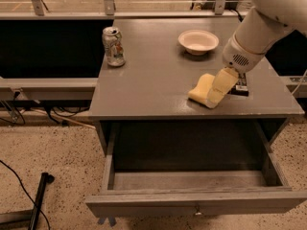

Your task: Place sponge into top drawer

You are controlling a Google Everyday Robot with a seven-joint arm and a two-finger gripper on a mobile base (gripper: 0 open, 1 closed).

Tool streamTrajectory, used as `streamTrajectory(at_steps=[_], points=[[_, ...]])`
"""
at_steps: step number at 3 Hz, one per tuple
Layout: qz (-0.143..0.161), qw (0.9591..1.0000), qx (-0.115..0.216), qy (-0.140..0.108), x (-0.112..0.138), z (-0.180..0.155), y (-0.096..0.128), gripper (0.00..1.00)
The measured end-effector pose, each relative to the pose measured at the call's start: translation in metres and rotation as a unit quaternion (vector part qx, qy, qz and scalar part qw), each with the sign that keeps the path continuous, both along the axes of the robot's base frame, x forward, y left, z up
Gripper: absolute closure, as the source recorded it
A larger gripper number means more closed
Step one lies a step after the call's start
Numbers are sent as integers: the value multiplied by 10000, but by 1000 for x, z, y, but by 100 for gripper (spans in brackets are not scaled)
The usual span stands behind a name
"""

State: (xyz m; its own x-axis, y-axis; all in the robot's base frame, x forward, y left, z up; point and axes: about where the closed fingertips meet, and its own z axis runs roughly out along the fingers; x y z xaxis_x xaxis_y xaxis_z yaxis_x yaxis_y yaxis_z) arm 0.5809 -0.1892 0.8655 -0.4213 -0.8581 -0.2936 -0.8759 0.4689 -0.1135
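The pale yellow sponge lies on the grey cabinet top, near its front right edge. My gripper hangs from the white arm at the upper right and comes down right over the sponge's right side, covering part of it. The top drawer stands pulled open below the cabinet top, its inside bare, with a small round knob mid-front.
A white bowl sits at the back of the top. A crumpled soda can stands at the left. A flat black packet lies just right of the gripper. Cables and a black pole lie on the floor at left.
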Motion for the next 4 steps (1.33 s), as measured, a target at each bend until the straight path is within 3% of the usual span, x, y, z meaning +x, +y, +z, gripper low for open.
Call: streamTrajectory(at_steps=[2,4], points=[[-371,9989,144,265,19,-48,7,0],[-344,9990,162,240,22,-52,19,41]])
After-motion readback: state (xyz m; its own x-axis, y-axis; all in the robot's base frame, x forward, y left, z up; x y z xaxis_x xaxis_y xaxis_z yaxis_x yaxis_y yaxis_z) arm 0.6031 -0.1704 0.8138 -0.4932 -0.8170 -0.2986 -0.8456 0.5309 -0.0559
